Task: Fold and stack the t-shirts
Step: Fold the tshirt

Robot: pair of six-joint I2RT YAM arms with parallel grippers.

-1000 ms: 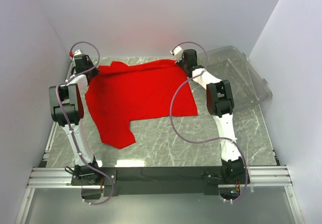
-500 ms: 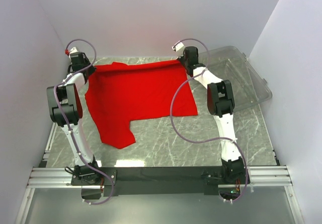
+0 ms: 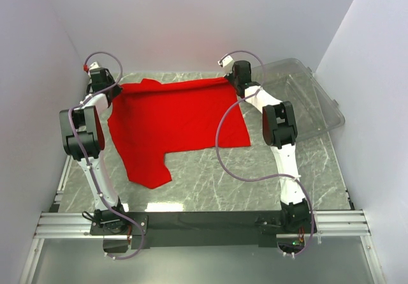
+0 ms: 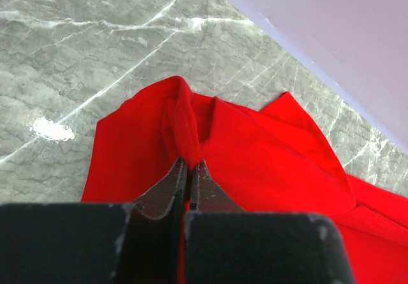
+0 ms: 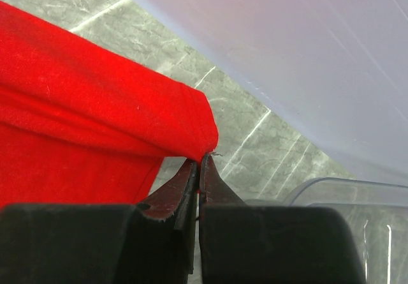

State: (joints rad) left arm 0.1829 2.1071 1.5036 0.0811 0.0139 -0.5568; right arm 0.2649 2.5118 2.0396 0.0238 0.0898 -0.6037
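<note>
Now, red t-shirt (image 3: 172, 121), far edge inside left tool (image 4: 190, 164) and right tool (image 5: 200, 160), both tight on cloth.

The t-shirt (image 3: 172, 121) is plain bright red with no print, and the desk (image 3: 210, 188) is grey marble-patterned with thin white veins. The bin (image 3: 315, 105) is clear and colourless, and the walls (image 3: 191, 16) are pale lilac-white. The left arm (image 3: 95, 169) and right arm (image 3: 288, 166) are white with black joints and mauve cables (image 3: 220, 150), and the left gripper (image 4: 189, 163) and right gripper (image 5: 199, 159) are black.
</note>
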